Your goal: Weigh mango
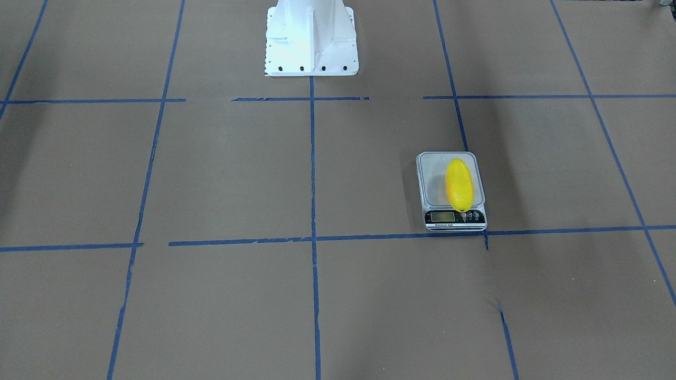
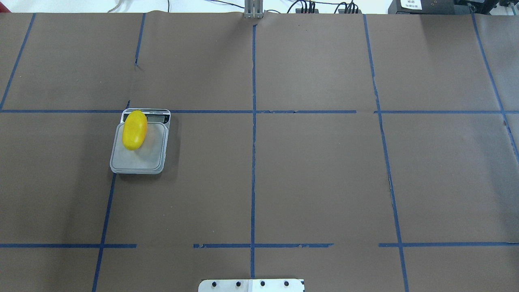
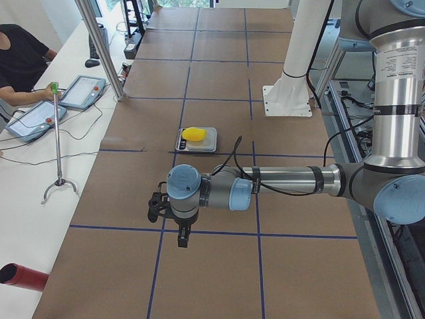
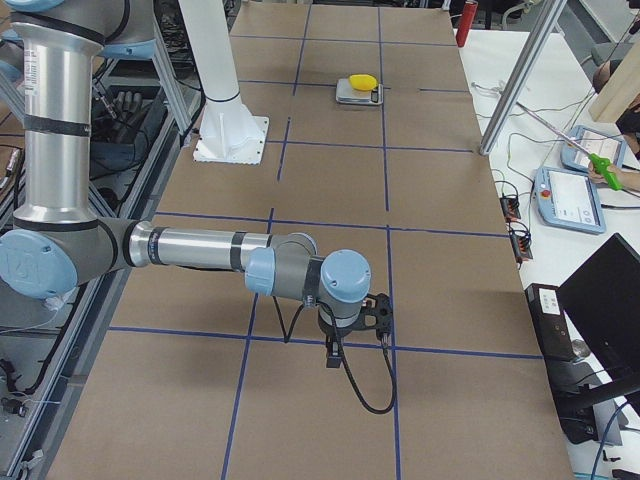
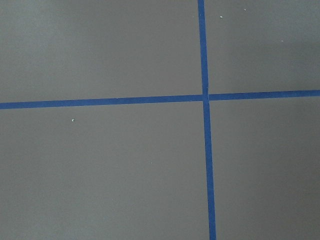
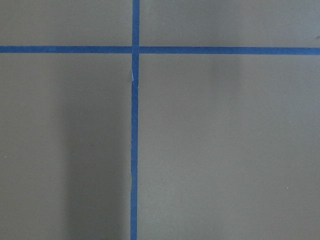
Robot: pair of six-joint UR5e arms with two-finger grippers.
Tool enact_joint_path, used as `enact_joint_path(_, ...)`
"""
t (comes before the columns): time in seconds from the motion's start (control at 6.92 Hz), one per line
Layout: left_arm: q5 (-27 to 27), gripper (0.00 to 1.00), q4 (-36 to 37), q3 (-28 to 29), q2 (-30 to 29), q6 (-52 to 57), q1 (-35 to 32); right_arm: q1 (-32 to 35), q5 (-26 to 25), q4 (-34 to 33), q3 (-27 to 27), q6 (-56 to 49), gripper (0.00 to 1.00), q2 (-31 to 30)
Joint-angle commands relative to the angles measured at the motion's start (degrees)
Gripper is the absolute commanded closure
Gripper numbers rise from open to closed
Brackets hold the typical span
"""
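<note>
The yellow mango (image 1: 457, 183) lies on the grey plate of a small digital scale (image 1: 434, 179), its tip over the display end. Both also show in the overhead view, mango (image 2: 134, 129) on scale (image 2: 140, 160), and small in the side views (image 3: 194, 133) (image 4: 362, 81). My left gripper (image 3: 155, 205) hangs over bare table far from the scale, seen only from the left end; I cannot tell its state. My right gripper (image 4: 378, 315) is likewise over bare table at the other end, state unclear. Both wrist views show only brown table and blue tape.
Blue tape lines (image 2: 254, 121) divide the brown table into squares. The white robot base (image 1: 311, 37) stands at the table's robot side. An operator with tablets (image 3: 30, 119), a metal post (image 3: 99, 46) and a red cylinder (image 3: 23, 276) stand along the far side.
</note>
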Motion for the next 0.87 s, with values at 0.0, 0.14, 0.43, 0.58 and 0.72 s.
enact_joint_path(0.0, 0.0, 0.0, 0.4, 0.0, 0.1, 0.0, -0.1, 0.0, 0.0, 0.0, 0.0, 0.0, 0.0, 0.0)
enact_joint_path(0.14, 0.0, 0.0, 0.4, 0.2, 0.1, 0.0, -0.1, 0.0, 0.0, 0.0, 0.0, 0.0, 0.0, 0.0)
enact_joint_path(0.43, 0.0, 0.0, 0.4, 0.0, 0.1, 0.0, -0.1, 0.0, 0.0, 0.0, 0.0, 0.0, 0.0, 0.0)
enact_joint_path(0.58, 0.0, 0.0, 0.4, 0.1, 0.1, -0.1, -0.1, 0.0, 0.0, 0.0, 0.0, 0.0, 0.0, 0.0)
enact_joint_path(0.72, 0.0, 0.0, 0.4, -0.1, 0.1, -0.2, -0.1, 0.0, 0.0, 0.0, 0.0, 0.0, 0.0, 0.0)
